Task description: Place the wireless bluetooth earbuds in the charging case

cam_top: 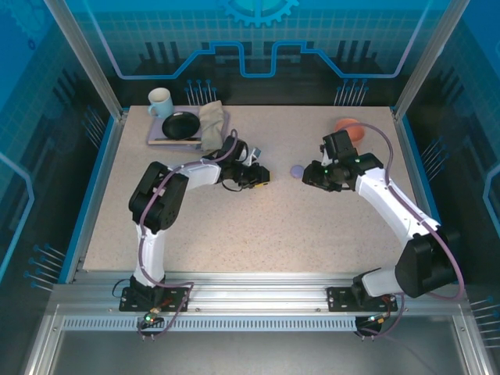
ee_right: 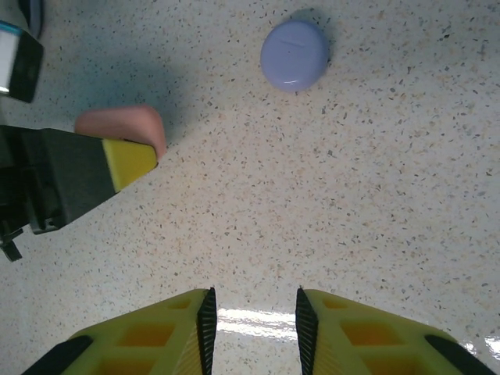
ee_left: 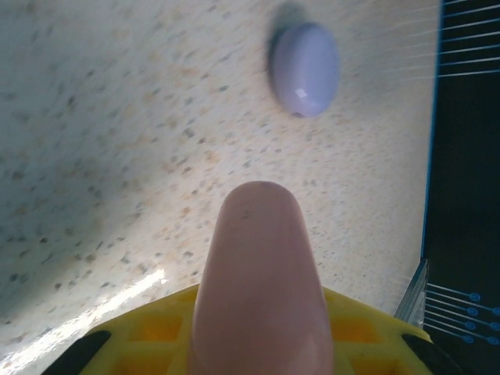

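Observation:
A salmon-pink rounded charging case [ee_left: 262,258] sticks out from between the yellow jaws of my left gripper [ee_left: 262,320], which is shut on it just above the table; its pink end [ee_right: 125,125] also shows in the right wrist view. A closed lilac charging case [cam_top: 297,171] [ee_left: 305,69] [ee_right: 294,55] lies on the speckled table between the two grippers. My left gripper [cam_top: 262,175] is left of it and my right gripper [cam_top: 307,176] right of it. The right gripper [ee_right: 251,320] stands open with nothing between its fingers. The earbuds are out of view.
At the back left a tray [cam_top: 156,139] carries a pale mug [cam_top: 160,101], a black plate [cam_top: 181,125] and a folded cloth [cam_top: 212,123]. An orange round object [cam_top: 349,127] sits at the back right behind the right arm.

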Tool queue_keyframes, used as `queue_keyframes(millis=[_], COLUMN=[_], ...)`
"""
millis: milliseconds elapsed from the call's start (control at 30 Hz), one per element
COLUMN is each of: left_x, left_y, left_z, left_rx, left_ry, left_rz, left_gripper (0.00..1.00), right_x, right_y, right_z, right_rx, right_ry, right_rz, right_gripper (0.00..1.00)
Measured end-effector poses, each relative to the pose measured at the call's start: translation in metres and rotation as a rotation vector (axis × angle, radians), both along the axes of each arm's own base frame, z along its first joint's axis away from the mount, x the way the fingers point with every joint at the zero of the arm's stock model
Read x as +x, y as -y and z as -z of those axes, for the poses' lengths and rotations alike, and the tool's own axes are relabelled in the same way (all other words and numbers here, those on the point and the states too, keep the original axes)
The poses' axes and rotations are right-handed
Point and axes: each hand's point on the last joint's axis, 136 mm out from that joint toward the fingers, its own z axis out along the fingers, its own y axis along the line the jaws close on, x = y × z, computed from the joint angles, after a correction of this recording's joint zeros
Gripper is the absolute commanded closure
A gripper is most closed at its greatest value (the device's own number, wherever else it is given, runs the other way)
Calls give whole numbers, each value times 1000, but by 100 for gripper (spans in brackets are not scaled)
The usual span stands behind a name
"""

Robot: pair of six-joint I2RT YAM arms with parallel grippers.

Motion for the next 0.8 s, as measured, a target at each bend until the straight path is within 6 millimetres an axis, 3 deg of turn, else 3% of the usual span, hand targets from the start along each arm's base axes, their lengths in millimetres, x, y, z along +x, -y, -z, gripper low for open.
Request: queue_keyframes(millis=[67, 367, 433, 500, 533, 700, 800], left_x=[2, -4, -7, -6, -6, -10, -13], left_y=[1, -6, -12, -16, -19, -59, -86], left_z=[6, 19, 22, 18, 15, -4, -31], left_rx=[18, 98, 116, 120, 127, 180, 218], left_ry=[-42, -191, -217, -217, -213, -204, -151], left_rz=[-4, -12, -20, -27, -31, -103, -151], left_gripper=[73, 37, 26, 5, 1, 1, 1], right_x=[0, -1, -2, -3, -4, -11, -13], right_y=[1, 4, 5, 7, 7, 23, 36], right_z=[0, -9, -13, -19, -21, -34, -42], right_rx=[3, 7, 8, 9, 10, -1, -23], right_ry=[4, 36, 50, 65, 72, 114, 152], right_rz=[7, 28, 33, 37, 40, 74, 94], right_gripper=[63, 59, 57, 53, 51, 21, 0])
